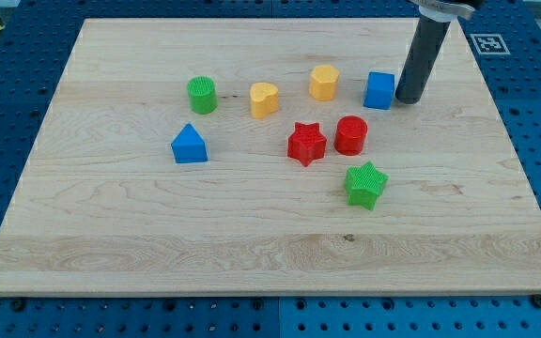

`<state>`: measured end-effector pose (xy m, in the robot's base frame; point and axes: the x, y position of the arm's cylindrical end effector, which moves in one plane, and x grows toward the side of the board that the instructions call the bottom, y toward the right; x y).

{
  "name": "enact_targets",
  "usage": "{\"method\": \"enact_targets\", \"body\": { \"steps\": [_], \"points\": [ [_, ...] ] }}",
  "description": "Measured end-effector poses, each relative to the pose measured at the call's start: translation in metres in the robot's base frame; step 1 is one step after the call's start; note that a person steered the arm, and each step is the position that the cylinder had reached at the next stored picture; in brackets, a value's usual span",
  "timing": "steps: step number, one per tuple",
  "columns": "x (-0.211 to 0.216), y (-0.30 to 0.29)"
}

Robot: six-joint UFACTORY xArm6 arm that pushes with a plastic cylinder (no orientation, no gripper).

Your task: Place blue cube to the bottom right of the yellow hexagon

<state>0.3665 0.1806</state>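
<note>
The blue cube sits on the wooden board toward the view's upper right. The yellow hexagon stands just to the cube's left, at about the same height in the view. My tip is at the lower end of the dark rod, right beside the blue cube's right side, touching it or nearly so.
A yellow heart and a green cylinder lie to the left of the hexagon. A red star, a red cylinder and a green star lie below. A blue triangular block is at the left. The wooden board lies on a blue perforated table.
</note>
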Motion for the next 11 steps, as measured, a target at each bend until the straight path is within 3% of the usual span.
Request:
{"method": "enact_targets", "body": {
  "steps": [2, 7, 9, 11],
  "points": [
    [-0.013, 0.019],
    [-0.013, -0.036],
    [0.013, -0.049],
    [0.015, -0.097]
  ]
}}
